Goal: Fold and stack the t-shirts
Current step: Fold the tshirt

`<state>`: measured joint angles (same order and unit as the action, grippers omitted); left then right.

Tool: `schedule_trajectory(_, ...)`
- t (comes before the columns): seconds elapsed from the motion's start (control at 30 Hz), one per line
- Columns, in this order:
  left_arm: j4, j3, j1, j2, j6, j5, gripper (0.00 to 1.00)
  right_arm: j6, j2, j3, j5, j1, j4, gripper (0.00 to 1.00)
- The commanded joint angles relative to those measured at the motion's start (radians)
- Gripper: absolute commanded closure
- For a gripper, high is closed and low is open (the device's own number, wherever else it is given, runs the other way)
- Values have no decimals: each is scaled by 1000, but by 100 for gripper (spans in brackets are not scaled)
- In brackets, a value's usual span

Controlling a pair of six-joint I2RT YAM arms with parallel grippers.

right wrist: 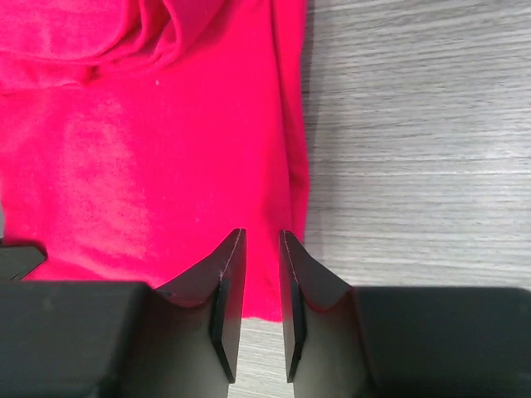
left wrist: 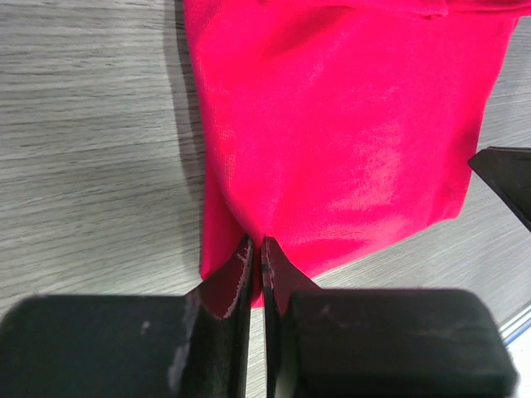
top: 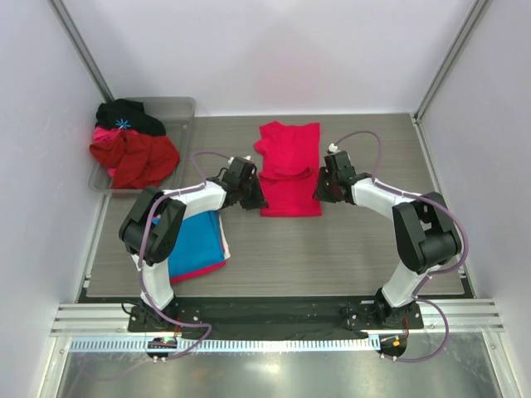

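A bright crimson-pink t-shirt (top: 290, 170) lies partly folded on the table's middle, its bottom hem nearest the arms. My left gripper (top: 259, 199) is at its near left corner. In the left wrist view the gripper (left wrist: 256, 240) is shut on the shirt's (left wrist: 348, 124) edge, and the cloth puckers at the tips. My right gripper (top: 319, 192) is at the near right corner. In the right wrist view it (right wrist: 263, 234) stands over the shirt's (right wrist: 149, 149) right edge with a narrow gap, the cloth flat beneath. A folded blue t-shirt (top: 195, 240) lies on a pink-red one (top: 206, 271) at the left.
A clear bin (top: 181, 109) at the back left holds red (top: 137, 159) and black (top: 129, 114) garments. White walls enclose the wooden table (top: 365, 249). A metal rail runs along the near edge.
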<state>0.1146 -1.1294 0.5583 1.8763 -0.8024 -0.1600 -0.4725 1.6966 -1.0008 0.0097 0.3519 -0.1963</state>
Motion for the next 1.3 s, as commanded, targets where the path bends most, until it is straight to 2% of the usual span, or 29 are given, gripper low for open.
schedule_trajectory(0.0,13,-23,3,-45,19,5,94,8,20,-38,16,7,1,72)
schedule_trajectory(0.13,17,-26,3,-46,22,4,95,6,37,-48,56,7,-26,67)
schedule_trajectory(0.3,22,-27,3,-52,26,5,96,6,50,-50,58,7,-28,66)
schedule_trajectory(0.4,25,-26,3,-58,26,7,97,6,55,-50,43,7,-26,78)
schedule_trajectory(0.43,23,-24,3,-57,28,7,99,9,51,-50,41,7,-22,89)
schedule_trajectory(0.53,30,-26,3,-65,29,8,100,12,22,-42,41,12,-19,99)
schedule_trajectory(0.9,46,26,3,-150,51,31,100,-14,-187,100,19,13,1,99)
schedule_trajectory(1.2,-7,157,25,-175,32,43,100,-49,-232,238,18,27,18,99)
schedule_trajectory(1.27,-30,199,35,-180,23,45,100,-61,-245,278,21,32,27,95)
